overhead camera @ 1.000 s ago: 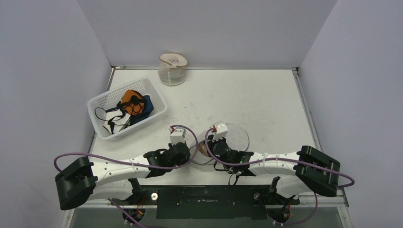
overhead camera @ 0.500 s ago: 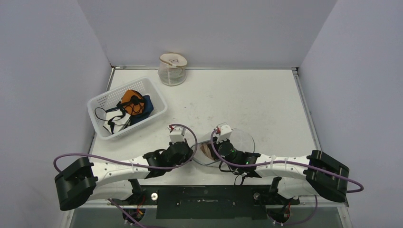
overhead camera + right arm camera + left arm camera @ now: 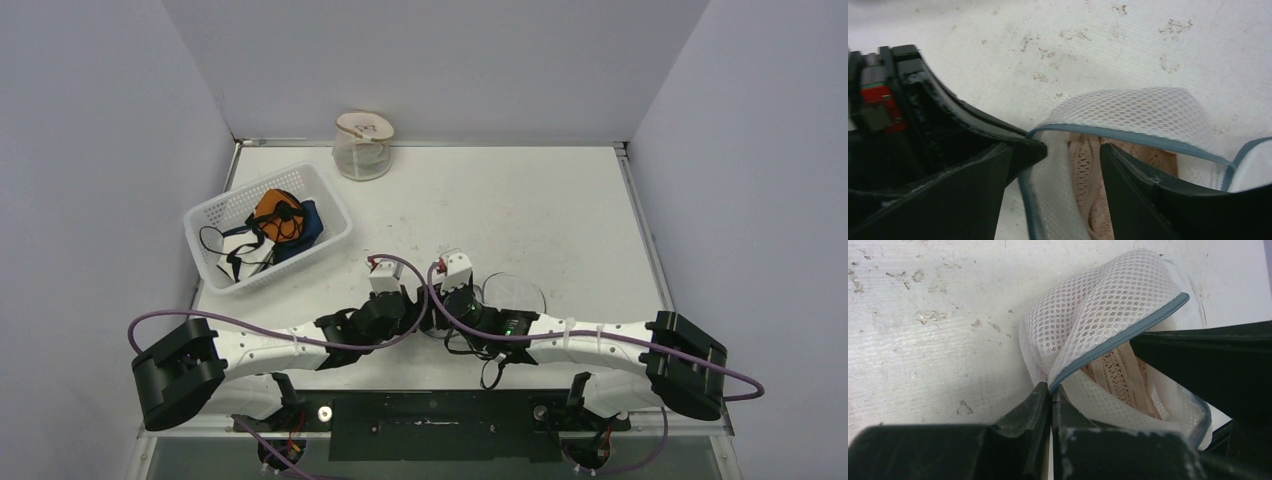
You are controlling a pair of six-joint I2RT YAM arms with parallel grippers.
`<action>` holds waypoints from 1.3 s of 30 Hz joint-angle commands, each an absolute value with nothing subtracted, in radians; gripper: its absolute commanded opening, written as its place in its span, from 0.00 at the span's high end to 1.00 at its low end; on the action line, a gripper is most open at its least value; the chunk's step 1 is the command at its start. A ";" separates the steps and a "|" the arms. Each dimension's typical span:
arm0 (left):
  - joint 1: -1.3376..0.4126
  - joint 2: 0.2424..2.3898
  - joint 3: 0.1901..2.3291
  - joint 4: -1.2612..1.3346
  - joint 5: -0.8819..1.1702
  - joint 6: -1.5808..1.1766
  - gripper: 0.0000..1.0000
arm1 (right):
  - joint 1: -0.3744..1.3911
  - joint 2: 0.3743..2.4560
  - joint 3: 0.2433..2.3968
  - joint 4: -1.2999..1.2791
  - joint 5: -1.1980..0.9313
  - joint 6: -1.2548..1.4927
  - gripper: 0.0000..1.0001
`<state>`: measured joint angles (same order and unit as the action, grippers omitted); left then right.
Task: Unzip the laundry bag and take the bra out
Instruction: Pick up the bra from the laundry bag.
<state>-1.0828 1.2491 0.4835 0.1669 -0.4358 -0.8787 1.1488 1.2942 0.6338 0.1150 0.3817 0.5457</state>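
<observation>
The laundry bag is white mesh with a blue-grey zipper edge, and it lies unzipped and gaping on the table near the front. My left gripper is shut on the zipper edge at the corner of the opening. A beige lace bra shows inside the opening. My right gripper is open, with one finger over the bra inside the bag and the other outside the zipper edge. In the top view both grippers meet at the bag, which the arms largely hide.
A white plastic basket with orange and blue clothes stands at the left. A clear round container sits at the back edge. Grey walls close in the table on three sides.
My right gripper has opened and is up against the left gripper at the bag's opening. The left arm has shifted a little to the right, still shut.
</observation>
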 commanded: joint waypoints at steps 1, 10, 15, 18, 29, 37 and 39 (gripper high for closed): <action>-1.081 1.239 0.523 0.201 -0.415 -0.871 1.00 | 1.208 1.331 0.717 0.070 0.458 0.532 0.32; -1.077 1.187 0.474 0.224 -0.457 -0.894 1.00 | 1.252 1.305 0.701 0.042 0.609 0.531 0.29; -1.077 1.160 0.444 0.218 -0.481 -0.899 1.00 | 1.252 1.217 0.613 0.100 0.629 0.515 0.29; -1.077 1.154 0.441 0.210 -0.488 -0.908 1.00 | 1.229 1.196 0.569 0.150 0.602 0.500 0.32; -1.077 1.175 0.467 0.120 -0.506 -0.941 1.00 | 1.118 1.318 0.540 0.348 0.422 0.436 0.34; -1.079 1.181 0.480 0.075 -0.506 -0.953 1.00 | 1.111 1.414 0.564 0.402 0.359 0.431 0.35; -1.079 1.178 0.478 0.070 -0.502 -0.951 1.00 | 1.111 1.423 0.568 0.399 0.348 0.427 0.35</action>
